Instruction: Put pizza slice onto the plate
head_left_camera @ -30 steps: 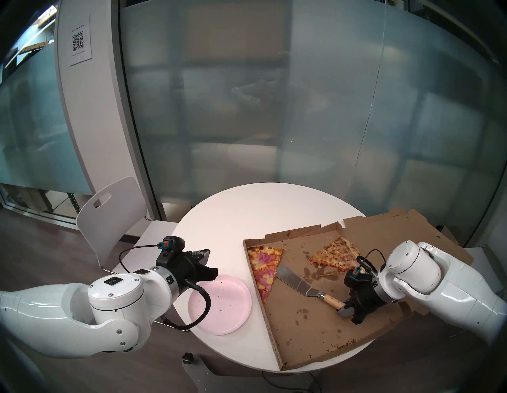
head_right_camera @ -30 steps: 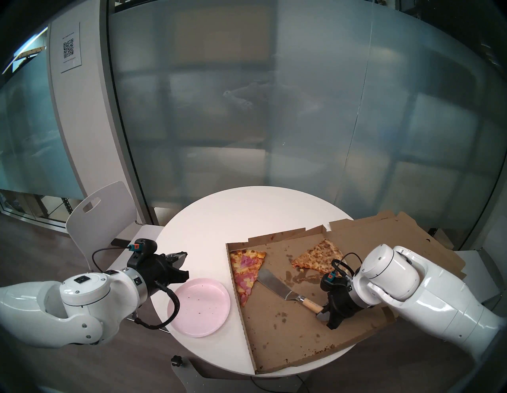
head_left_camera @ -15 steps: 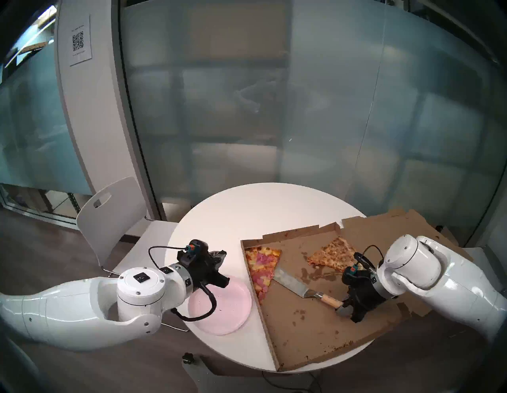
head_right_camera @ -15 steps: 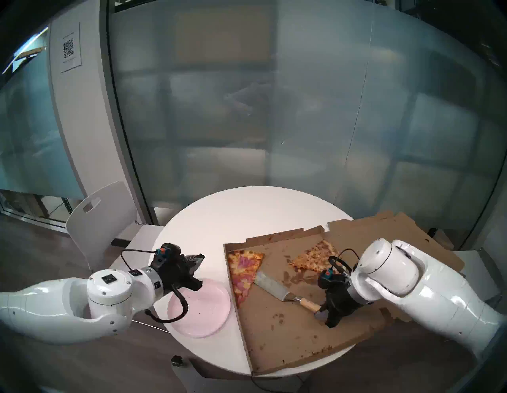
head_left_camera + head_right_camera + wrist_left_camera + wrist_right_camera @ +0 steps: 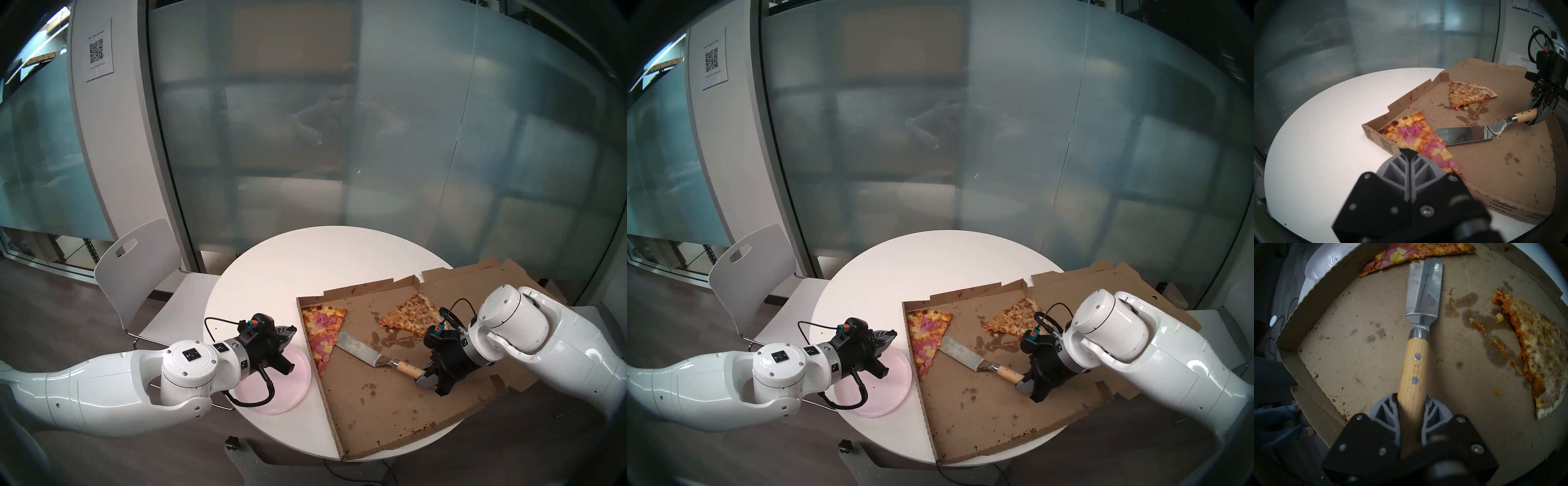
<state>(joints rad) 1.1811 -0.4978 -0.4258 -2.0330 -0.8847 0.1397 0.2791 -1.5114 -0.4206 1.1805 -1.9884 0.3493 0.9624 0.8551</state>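
right gripper: clamping spatula handle, blade touching pizza slice
left gripper: fingers pressed together, empty, hovering over plate

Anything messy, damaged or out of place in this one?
The speckled slice looks ragged along one edge, with torn scraps and grease stains beside it on the pizza box. Nothing else stands out.

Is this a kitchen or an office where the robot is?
Probably an office meeting room: frosted glass walls, a round white table with a white plastic chair, and a paper QR-code sign on the pillar.
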